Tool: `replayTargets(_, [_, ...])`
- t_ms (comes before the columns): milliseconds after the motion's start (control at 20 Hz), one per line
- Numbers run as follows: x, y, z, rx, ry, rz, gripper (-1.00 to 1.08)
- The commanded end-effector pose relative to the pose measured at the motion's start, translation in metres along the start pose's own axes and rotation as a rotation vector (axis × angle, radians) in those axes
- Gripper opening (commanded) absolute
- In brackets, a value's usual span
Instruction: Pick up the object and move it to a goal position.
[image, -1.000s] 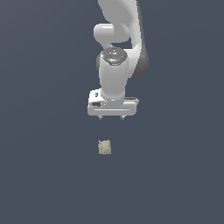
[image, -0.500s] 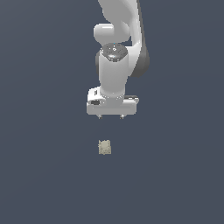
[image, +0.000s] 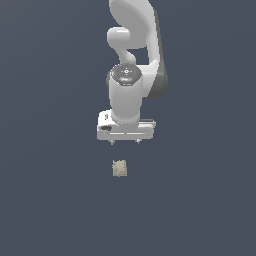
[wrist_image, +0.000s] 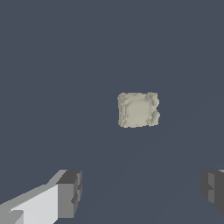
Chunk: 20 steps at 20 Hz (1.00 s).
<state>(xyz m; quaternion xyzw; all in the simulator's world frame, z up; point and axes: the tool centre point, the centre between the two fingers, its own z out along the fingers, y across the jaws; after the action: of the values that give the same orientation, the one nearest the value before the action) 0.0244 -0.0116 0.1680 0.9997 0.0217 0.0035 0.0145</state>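
The object (image: 119, 168) is a small beige-tan lumpy block lying on the dark grey floor. It also shows in the wrist view (wrist_image: 138, 110), squarish with a rough rim. My white gripper (image: 125, 142) hangs above the floor, beyond the block in the exterior view, and apart from it. Its two short dark fingertips (wrist_image: 70, 194) are spread wide with nothing between them. In the wrist view the gripper (wrist_image: 142, 192) is open and the block lies ahead of the fingers, not between them.
The plain dark grey floor (image: 50, 200) fills both views. The white arm (image: 132, 60) rises behind the gripper toward the top of the exterior view.
The gripper has shifted slightly toward the exterior view's left and a little lower. The block has not moved.
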Motion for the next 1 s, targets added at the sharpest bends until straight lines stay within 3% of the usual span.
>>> replayTargets(0, [0.009,0.004,0.011,0.003,-0.002,-0.006,1.00])
replayTargets(450, [0.041,0.019,0.059,0.021,-0.005,-0.029,1.00])
replayTargets(950, [0.051,0.026,0.079,0.029,-0.006,-0.037,1.00])
